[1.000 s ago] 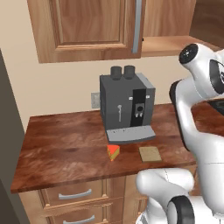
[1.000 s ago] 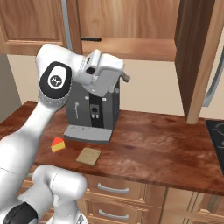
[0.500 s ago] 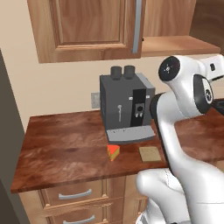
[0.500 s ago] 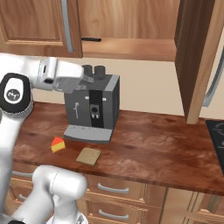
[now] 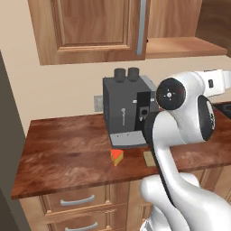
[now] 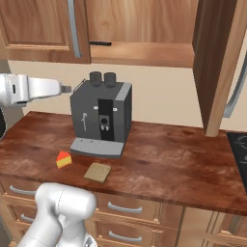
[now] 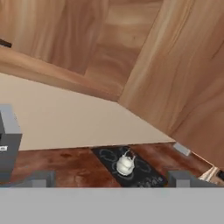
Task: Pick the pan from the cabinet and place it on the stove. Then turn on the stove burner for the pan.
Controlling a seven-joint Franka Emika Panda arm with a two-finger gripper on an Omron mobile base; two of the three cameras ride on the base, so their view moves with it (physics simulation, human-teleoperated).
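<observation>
A cream wall (image 6: 164,96) rises behind a reddish-brown wood table (image 6: 164,164) that carries a dark grey coffee machine (image 6: 102,118), with light wooden drawers (image 5: 83,205) fitted with curved silver pulls below, all under soft, even light.

Cabinet (image 6: 43,24): brown wood, silver bar handle. Countertop (image 6: 164,164): dark reddish-brown, mottled grain. Coffee machine (image 6: 101,118): dark grey, black front panel. Cheese wedge (image 6: 63,159): yellow, red edge. Stove (image 7: 131,168): black, thin ring marks. Kettle (image 7: 125,164): white. Drawer pulls (image 5: 76,200): silver.
</observation>
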